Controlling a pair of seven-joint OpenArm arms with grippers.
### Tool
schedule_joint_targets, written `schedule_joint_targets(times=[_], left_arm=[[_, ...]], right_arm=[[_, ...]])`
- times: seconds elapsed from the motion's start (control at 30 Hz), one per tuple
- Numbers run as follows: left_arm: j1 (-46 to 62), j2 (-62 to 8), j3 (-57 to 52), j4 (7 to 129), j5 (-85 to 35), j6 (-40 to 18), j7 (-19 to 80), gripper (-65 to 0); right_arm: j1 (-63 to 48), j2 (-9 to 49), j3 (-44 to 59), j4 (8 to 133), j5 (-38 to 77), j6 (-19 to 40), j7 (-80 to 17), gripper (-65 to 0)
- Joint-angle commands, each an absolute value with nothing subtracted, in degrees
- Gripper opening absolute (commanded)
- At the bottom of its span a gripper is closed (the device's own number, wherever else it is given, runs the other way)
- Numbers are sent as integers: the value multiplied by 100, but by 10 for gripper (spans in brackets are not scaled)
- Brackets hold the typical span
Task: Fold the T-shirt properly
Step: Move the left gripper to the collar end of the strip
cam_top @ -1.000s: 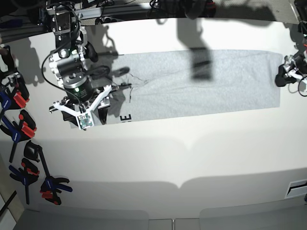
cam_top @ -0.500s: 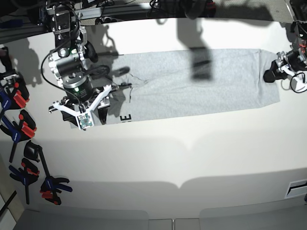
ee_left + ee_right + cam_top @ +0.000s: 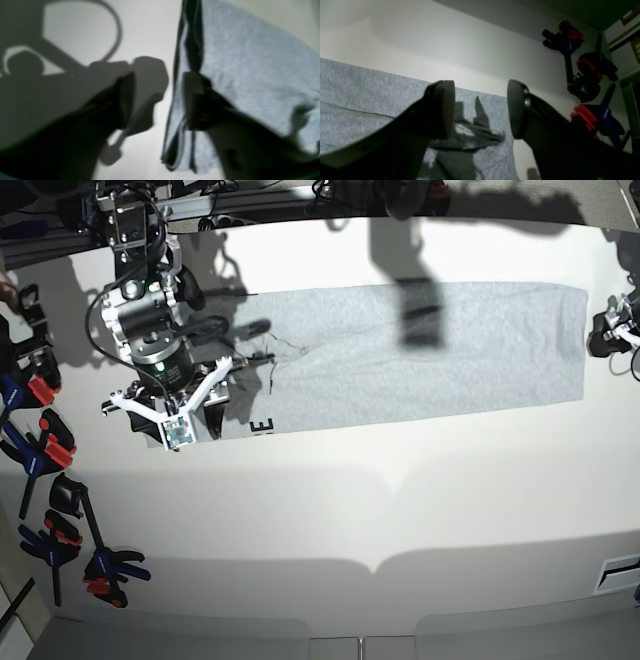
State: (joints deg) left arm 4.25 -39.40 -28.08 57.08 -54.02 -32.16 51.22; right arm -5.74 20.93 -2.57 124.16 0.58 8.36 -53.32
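White table [image 3: 330, 520], red, blue and black clamps [image 3: 40, 450] along its edge

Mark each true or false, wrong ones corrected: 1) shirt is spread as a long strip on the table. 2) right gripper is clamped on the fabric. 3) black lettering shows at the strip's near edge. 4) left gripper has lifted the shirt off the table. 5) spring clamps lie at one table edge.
1) True: the T-shirt lies flat as a long strip on the table.
2) False: the right gripper is open above the fabric, holding nothing.
3) True: black lettering shows there.
4) False: the left gripper is open at the shirt's end; the shirt lies flat.
5) True: spring clamps lie along the edge.
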Motion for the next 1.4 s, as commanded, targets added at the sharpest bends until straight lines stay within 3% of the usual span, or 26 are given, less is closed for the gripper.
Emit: schedule_joint_targets(times=[0.0,0.3,0.5,0.9,1.23,1.3,1.37], left_arm=[[379,-4115,-2842,5774,-5393,-3256,5037,-192],[384,-4112,-2842,5771,-5341,-3253,5033,-203],[381,-4029,-2840,5771,-6007,-3474,6396,-204],[381,-2842,-2840,5771,-5828,-3951,6836,-204],[381,-3256,-2840,5771,-6462,-3948,7242,-204],[381,-3317,-2840,5771,-6462,-3951,7238,-225],[381,-3334,-2840,5774,-6462,-3948,7146,-293]], right_arm=[[-495,2143,-231,12529,34,777,-5212,-336],[-495,2143,-231,12527,32,777,-5214,-336],[-495,2143,-231,12527,34,777,-5212,-336],[-495,2145,-231,12527,-8,777,-5249,-336],[-495,2143,-231,12527,-8,777,-5251,-336],[-495,2143,-231,12529,-5,777,-5251,-336],[-495,2143,-231,12527,-5,777,-5251,-336]])
